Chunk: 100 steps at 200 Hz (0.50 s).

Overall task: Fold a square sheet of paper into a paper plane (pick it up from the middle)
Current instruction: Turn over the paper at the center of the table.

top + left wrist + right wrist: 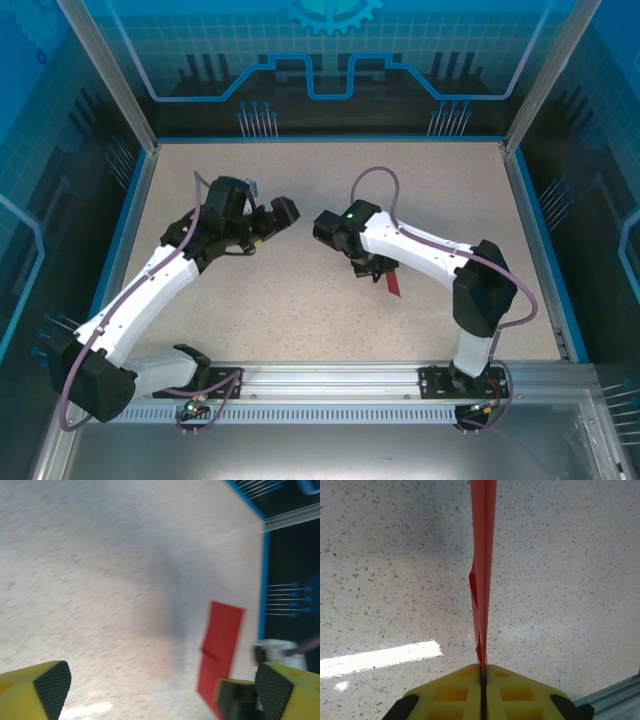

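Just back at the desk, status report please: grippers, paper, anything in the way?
Right gripper shut on the folded red paper. Left gripper open, holding nothing. No obstruction seen on the table.

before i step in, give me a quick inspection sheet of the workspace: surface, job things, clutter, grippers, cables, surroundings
surface: speckled beige table, no spills or marks seen
job's things: red paper, folded into a narrow strip with a kink partway along, held by one end
clutter: nothing seen
grippers: left gripper jaws wide open, holding nothing; right gripper jaws shut on the red paper
cables: purple cables loop along both arms, clear of the paper
surroundings: blue printed walls on a metal frame; metal rail at the near edge carrying the arm bases
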### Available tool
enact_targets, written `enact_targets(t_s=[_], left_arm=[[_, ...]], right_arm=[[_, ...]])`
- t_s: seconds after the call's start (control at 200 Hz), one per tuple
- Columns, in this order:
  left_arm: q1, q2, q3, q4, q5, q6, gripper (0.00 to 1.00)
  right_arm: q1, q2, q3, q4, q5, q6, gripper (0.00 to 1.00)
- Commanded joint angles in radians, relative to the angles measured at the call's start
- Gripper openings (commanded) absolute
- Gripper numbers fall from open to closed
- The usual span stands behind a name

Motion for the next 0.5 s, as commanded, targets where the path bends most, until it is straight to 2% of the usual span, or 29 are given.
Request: enact_targets(t_s=[0.0, 0.275, 0.495], left_arm=[[0.010, -0.060, -0.074, -0.019, -0.097, 0.023, 0.99], [0.012, -0.230, -0.216, -0.099, -0.272, 0.012, 0.99], [0.012, -0.274, -0.248, -0.176, -0.329, -0.008, 0.99]], right_arm=[[0.031, 0.063, 0.065, -0.123, 0.043, 0.045, 0.10], [0.054, 0.235, 0.130, -0.043, -0.005, 0.030, 0.10], [0.066, 0.342, 0.138, 0.101, -0.103, -0.021, 0.10]])
